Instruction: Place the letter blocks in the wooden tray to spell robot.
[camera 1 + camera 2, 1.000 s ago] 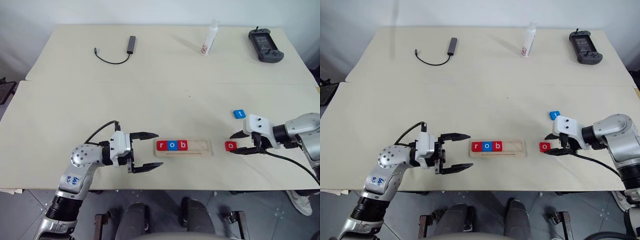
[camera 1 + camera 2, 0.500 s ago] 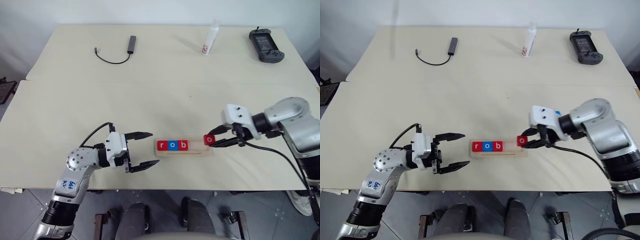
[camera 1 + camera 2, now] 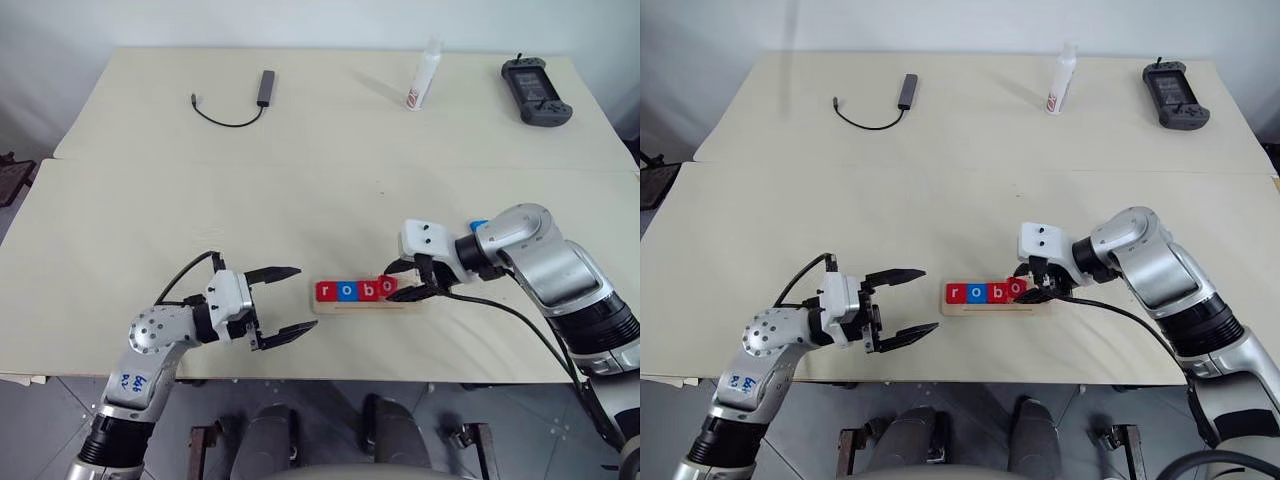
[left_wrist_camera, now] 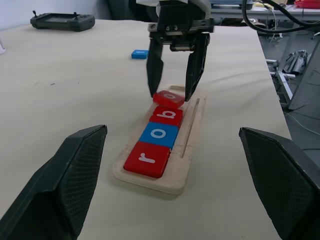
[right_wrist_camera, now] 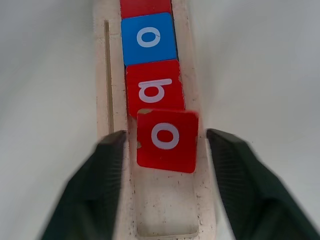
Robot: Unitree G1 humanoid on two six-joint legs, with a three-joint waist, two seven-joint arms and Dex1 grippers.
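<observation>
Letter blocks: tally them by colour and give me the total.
Red letter blocks: 3, namely r, b and the second o.
Blue letter blocks: 2, namely the first o and one loose on the table.
Total: 5

Cream table (image 3: 150, 200) — wooden tray (image 3: 405, 302), cable (image 3: 225, 118), bottle (image 3: 422, 76), perhaps a controller (image 3: 536, 77).

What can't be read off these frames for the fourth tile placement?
- Red o tile: lies askew over the b tile; whether it lies flat in the wooden tray is unclear, and it's blurred in the left wrist view.
- Blue t tile: mostly hidden behind the right arm in the eye views, letter too small.
- Right gripper: fingers apart, contact with the tile unclear.
</observation>
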